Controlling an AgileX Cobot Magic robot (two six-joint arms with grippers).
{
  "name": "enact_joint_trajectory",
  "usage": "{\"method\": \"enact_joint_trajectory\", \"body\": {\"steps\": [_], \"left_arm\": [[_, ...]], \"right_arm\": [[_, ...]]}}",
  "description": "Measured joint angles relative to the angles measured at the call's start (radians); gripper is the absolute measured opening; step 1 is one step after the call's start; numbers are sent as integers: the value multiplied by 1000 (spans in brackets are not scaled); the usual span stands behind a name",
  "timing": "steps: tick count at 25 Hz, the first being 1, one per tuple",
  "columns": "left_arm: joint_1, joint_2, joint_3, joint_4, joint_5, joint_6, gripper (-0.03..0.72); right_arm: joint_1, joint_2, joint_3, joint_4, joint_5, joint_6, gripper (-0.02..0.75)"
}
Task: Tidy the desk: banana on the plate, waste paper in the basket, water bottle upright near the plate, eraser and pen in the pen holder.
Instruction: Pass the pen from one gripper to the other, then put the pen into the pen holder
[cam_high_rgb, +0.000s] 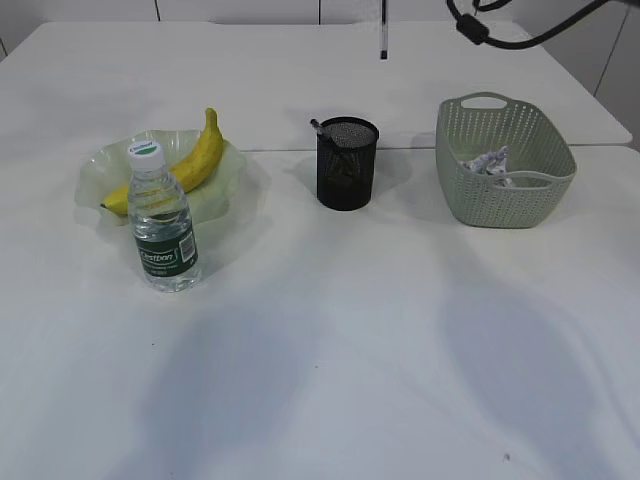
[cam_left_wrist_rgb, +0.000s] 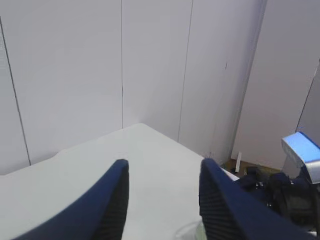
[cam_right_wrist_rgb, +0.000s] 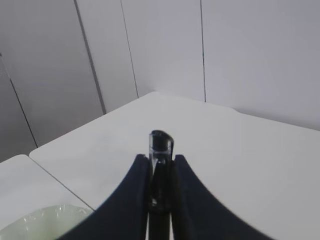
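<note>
Your right gripper is clenched on the pen, carried high above the bench; in the exterior view the pen hangs at the top edge, beyond the pen holder. Your left gripper stands released and empty. With banana on plate, bottle upright and paper in basket, the pen looks like the step in hand: next, centre it over the holder's mouth and lower it before letting go.

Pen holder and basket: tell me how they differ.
The pen holder is black mesh, a round upright cup; the basket is grey-green perforated plastic, wider, with handle cutouts. The pen holder shows a dark item poking above its rim; the basket holds crumpled paper. Both stand upright on the table.
</note>
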Motion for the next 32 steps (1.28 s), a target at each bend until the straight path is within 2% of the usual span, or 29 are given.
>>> {"method": "enact_joint_trajectory", "body": {"steps": [10, 20, 27, 32], "left_arm": [[30, 0, 0, 67, 62, 1, 321], [32, 0, 0, 83, 78, 1, 311], [32, 0, 0, 121, 78, 2, 309], [32, 0, 0, 125, 78, 2, 308]], "right_arm": [[66, 132, 0, 43, 0, -146, 75], [66, 215, 0, 150, -31, -313, 75], [66, 243, 0, 202, -32, -359, 76], [66, 247, 0, 214, -37, -364, 112]]}}
